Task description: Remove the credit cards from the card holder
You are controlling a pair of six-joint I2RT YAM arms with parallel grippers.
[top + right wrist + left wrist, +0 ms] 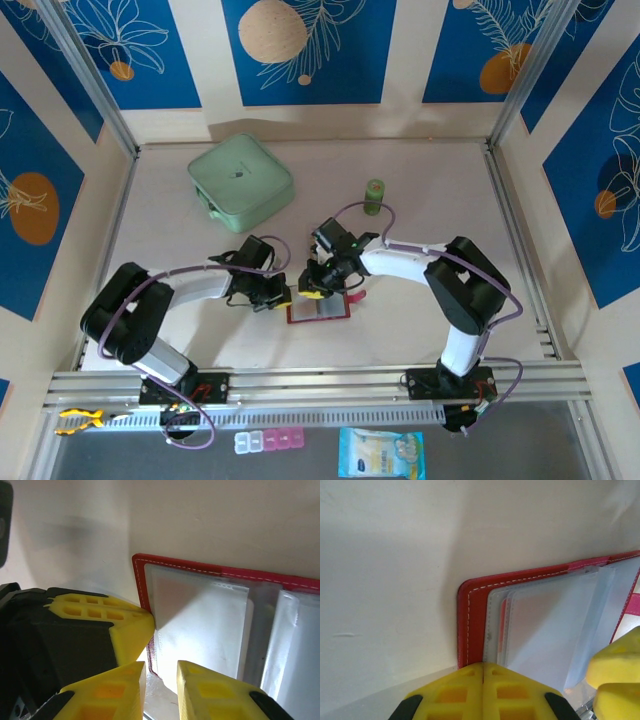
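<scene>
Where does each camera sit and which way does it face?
Top external: above and behind, looking down at the table; both arms show.
Left wrist: on its arm, looking past the shut left end effector at the card holder.
Right wrist: on its arm, looking past the parted right end effector.
Shared: all three see the card holder.

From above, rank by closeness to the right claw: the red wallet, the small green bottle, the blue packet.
1. Red card holder, just beside the right gripper.
2. Green bottle, farther back on the table.
3. Blue packet, in front of the arm bases.
</scene>
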